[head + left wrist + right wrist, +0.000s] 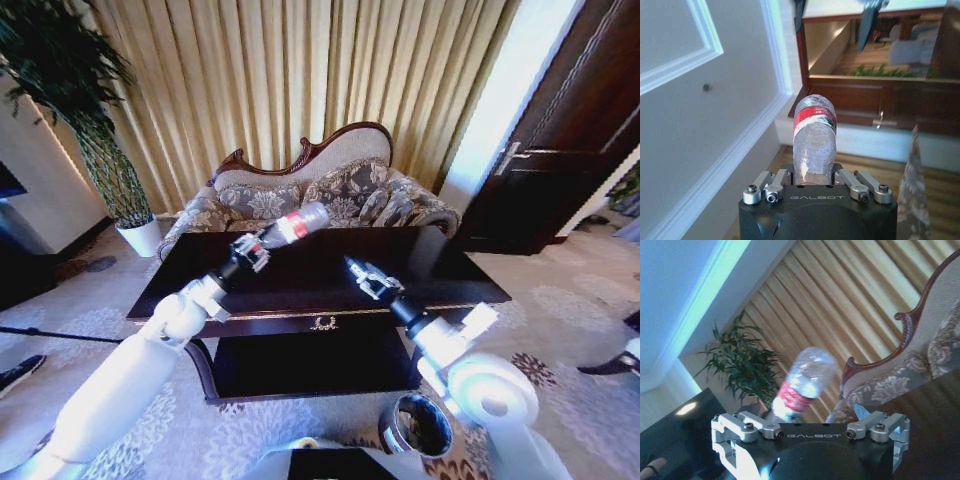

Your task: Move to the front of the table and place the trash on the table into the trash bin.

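Left pincer (252, 250), at centre left of the head view, is closed on the clear bottle (292, 227) and holds it raised above the dark worktop (300, 285). Right pincer (362, 275), at centre right, hovers over the worktop with its fingers spread apart and empty. Lower in the frame, the trash bin (417, 426) stands on the carpet beside the right arm.

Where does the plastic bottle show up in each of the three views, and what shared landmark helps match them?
Head view: the bottle is held above the table in the left gripper.
Left wrist view: the bottle stands up centrally from the gripper's fingers.
Right wrist view: it sits centre frame, beyond the right gripper.
Shared landmark: the bottle's red label.
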